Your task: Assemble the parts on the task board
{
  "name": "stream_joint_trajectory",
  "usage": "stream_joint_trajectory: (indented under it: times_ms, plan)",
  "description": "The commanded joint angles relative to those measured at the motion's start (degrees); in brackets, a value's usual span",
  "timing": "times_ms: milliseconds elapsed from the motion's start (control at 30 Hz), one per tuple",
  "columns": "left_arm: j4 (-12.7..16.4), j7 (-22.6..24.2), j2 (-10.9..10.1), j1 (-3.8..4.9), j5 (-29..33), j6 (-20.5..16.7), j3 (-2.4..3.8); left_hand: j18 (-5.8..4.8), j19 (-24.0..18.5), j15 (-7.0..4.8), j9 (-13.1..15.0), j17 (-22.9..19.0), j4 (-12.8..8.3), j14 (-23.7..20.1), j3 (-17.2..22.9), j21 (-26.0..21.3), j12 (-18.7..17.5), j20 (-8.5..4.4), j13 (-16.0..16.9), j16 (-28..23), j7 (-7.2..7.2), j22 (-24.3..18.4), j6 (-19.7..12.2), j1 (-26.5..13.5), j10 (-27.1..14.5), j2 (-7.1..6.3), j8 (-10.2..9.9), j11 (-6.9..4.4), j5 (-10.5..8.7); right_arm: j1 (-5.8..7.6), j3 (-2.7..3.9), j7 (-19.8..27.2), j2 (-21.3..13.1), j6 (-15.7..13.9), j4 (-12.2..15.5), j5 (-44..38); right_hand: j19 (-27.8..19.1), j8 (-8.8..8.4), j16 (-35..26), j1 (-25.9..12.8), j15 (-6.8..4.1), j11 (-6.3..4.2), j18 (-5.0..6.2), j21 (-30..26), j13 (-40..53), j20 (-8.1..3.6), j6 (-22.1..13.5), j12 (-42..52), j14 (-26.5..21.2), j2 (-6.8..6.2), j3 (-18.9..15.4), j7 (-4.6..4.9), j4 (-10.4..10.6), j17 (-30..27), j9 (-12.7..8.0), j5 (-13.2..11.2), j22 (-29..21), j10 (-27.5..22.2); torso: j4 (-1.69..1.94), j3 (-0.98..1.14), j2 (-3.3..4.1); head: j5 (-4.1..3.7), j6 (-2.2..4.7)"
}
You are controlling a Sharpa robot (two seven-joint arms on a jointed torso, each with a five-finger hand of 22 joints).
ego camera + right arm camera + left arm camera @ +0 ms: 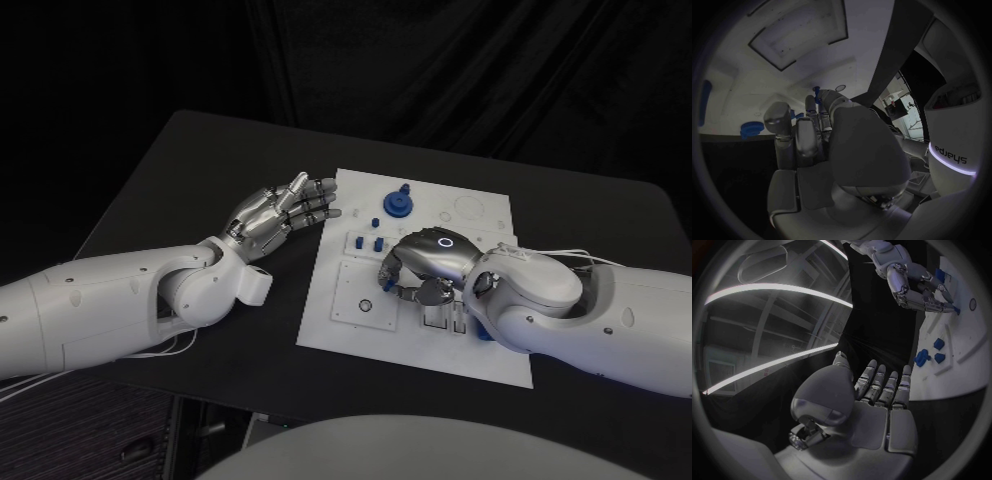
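Observation:
The white task board (433, 340) lies in the middle of the table. A round blue part (397, 206) stands near its far edge, and two small blue parts (369, 241) sit just nearer. My right hand (423, 266) hangs over the board's middle with its fingers curled down. It pinches a small blue part (817, 91) at its fingertips, well above the board surface; the left wrist view shows this blue part (955, 310) too. My left hand (283, 214) hovers at the board's far left corner, flat, fingers (882, 382) straight, holding nothing.
More blue parts (482, 334) lie on the board under my right forearm. A raised rectangular plate (364, 300) with a round hole sits on the board's near left. Bare black table (188, 170) stretches left of the board.

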Motion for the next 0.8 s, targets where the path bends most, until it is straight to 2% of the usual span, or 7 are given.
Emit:
stream_joint_trajectory:
  times_ms: [33, 367, 800]
  plan:
    - [0.0, 5.0, 0.2, -0.11, 0.0, 1.2, 0.04, 0.82, -0.4, -0.11, 0.1, 0.0, 0.1, -0.4, -0.1, 0.1, 0.3, 0.05, 0.1, 0.4, 2.53, -0.1, 0.4, -0.1, 0.0, 0.6, 0.2, 0.36, 0.34, -0.18, 0.02, -0.7, 0.1, 0.3, -0.1, -0.9, -0.2, -0.2, -0.3, 0.5, 0.3, 0.2, -0.93, -0.1, 0.1, 0.13, 0.1, 0.0, -0.1, 0.28, 0.0, 0.31, -0.3, 0.0, 0.1, 0.0, 6.3, 0.3, 0.04, 0.0, -0.06, -0.06, 0.0]
    - [-0.2, 4.9, 0.3, -0.23, 0.0, 1.3, 0.04, 0.8, -0.5, -0.07, 0.1, 0.0, 0.0, -0.4, 0.0, 0.1, 0.3, 0.05, 0.1, 0.5, 2.63, -0.1, 0.4, 0.0, 0.0, 0.75, 0.3, 0.46, 0.85, -0.59, 0.02, -0.7, 0.6, 0.3, -0.7, -1.8, -0.3, -0.25, -0.4, 0.6, 0.3, 0.21, -0.87, -0.4, 0.1, 0.13, 0.2, -0.1, -0.2, 0.29, 0.0, 0.33, -0.4, -0.2, 0.1, 0.0, 6.2, 0.3, 0.0, 0.01, -0.08, -0.06, 0.0]
    - [-0.2, 4.7, 0.3, -0.31, 0.0, 1.6, 0.04, 0.68, -0.2, 0.09, 0.2, 0.0, -0.1, -0.4, 0.1, 0.3, 0.7, 0.09, 0.1, 0.8, 2.69, 0.1, 0.9, 0.8, 0.2, 0.94, 0.5, 0.6, 2.92, -1.13, 0.02, -0.5, 1.0, 0.7, -1.2, -2.7, -0.6, -0.48, -0.7, 1.0, 0.33, 0.28, -0.78, -0.9, 0.0, 0.14, 0.1, -0.3, -0.4, 0.32, 0.2, 0.42, -0.9, -0.6, 0.1, 0.2, 6.1, 0.4, 0.01, -0.01, -0.1, 0.03, 0.0]
